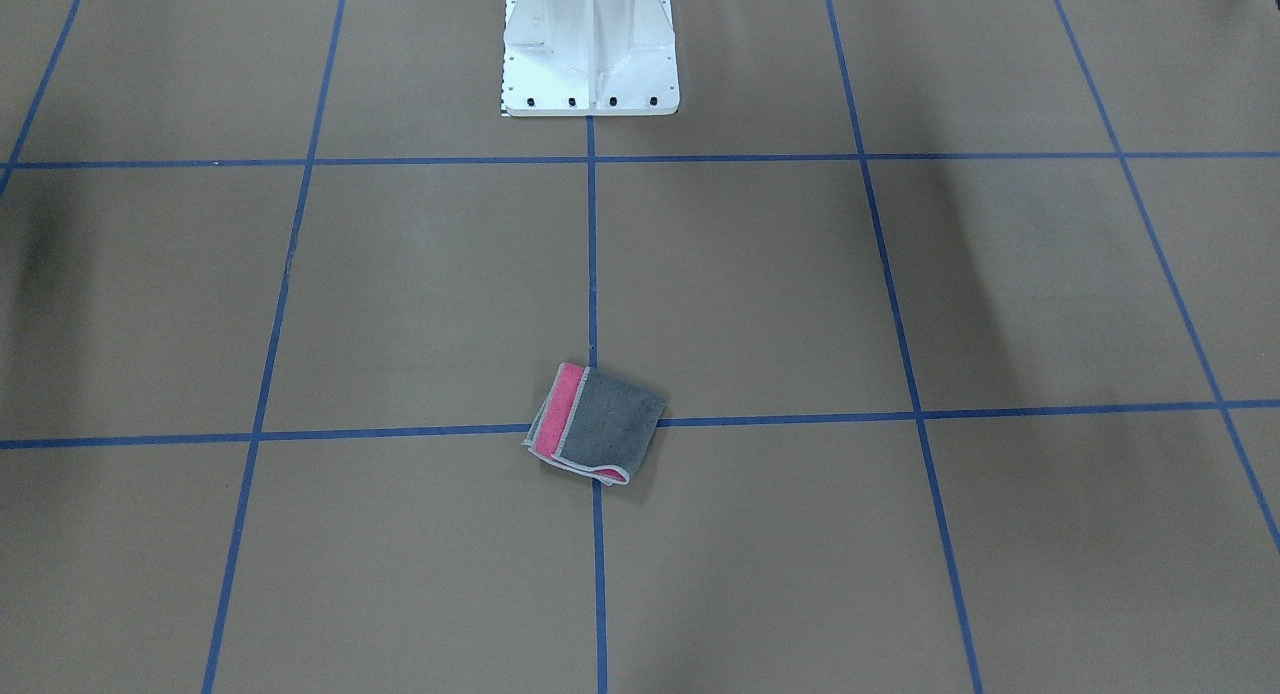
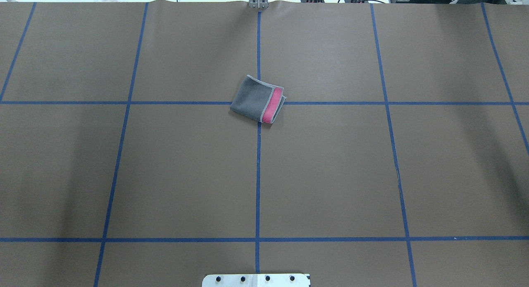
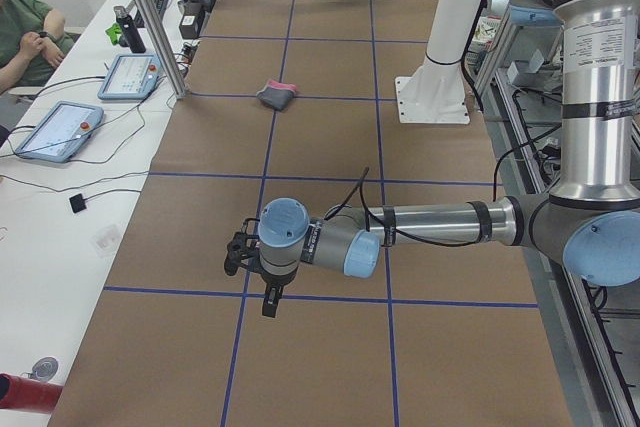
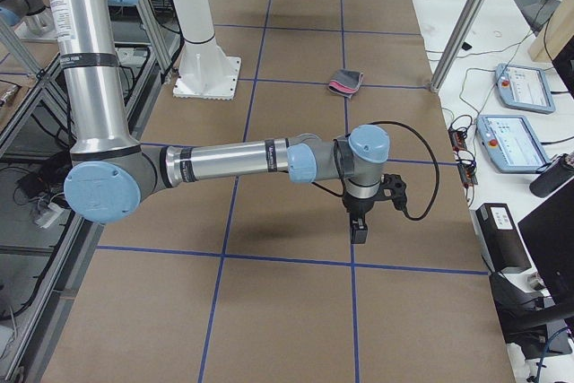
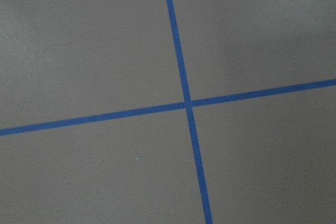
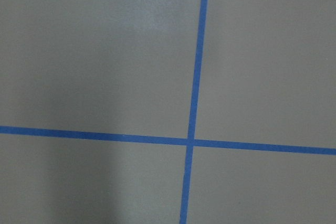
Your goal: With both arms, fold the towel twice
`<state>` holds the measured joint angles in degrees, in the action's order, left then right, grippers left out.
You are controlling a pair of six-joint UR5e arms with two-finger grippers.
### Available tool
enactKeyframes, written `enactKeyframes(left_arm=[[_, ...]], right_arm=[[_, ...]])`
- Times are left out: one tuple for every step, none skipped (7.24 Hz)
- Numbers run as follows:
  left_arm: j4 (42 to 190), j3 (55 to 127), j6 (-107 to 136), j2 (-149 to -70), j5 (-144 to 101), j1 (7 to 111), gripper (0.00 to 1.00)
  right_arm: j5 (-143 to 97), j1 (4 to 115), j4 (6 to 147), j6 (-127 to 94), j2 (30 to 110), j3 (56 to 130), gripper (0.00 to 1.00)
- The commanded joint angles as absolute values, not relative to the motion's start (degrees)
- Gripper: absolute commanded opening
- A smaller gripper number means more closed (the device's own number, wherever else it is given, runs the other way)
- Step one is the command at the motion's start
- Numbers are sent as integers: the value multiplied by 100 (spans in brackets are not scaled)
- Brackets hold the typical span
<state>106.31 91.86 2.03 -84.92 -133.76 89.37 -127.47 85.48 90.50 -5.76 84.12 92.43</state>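
Small pink-and-grey terry towel [image 2: 258, 105] lies folded on the brown, blue-taped counter [image 2: 330, 175], over a tape crossing. Left gripper [image 3: 268, 299] and right gripper [image 4: 359, 226] hang well apart from it; whether clenched or released cannot be told. Risk: the layers sit uneven with a pink strip exposed, so the top flap may spring open.
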Motion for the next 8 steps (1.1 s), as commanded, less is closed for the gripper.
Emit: enactKeyframes(left_arm=[[9377, 10058, 202, -8525, -13264, 8894, 100], [8908, 10272, 193, -8760, -13054, 8790, 100], [8895, 10161, 185, -8771, -13052, 8789, 100], [8895, 10151, 185, -8745, -13060, 8789, 100], [8886, 10151, 185, -8736, -13069, 8789, 100], [8877, 10151, 185, -8728, -13104, 8789, 100], [8886, 10151, 185, -8719, -13122, 8789, 100], [8886, 10160, 185, -8719, -13122, 8789, 100]], right_arm=[[-13060, 8902, 9733, -528, 8657, 9858, 100], [-13069, 9025, 10182, -136, 8753, 10105, 100], [-13165, 9052, 10256, 373, 9015, 10142, 100], [-13375, 9131, 10248, 439, 9122, 10099, 100], [-13551, 9184, 10231, 439, 9184, 10099, 100], [-13553, 9185, 10230, 439, 9254, 10125, 100], [-13544, 9202, 10204, 448, 9429, 10142, 100], [-13544, 9228, 9813, 570, 9666, 10116, 100]])
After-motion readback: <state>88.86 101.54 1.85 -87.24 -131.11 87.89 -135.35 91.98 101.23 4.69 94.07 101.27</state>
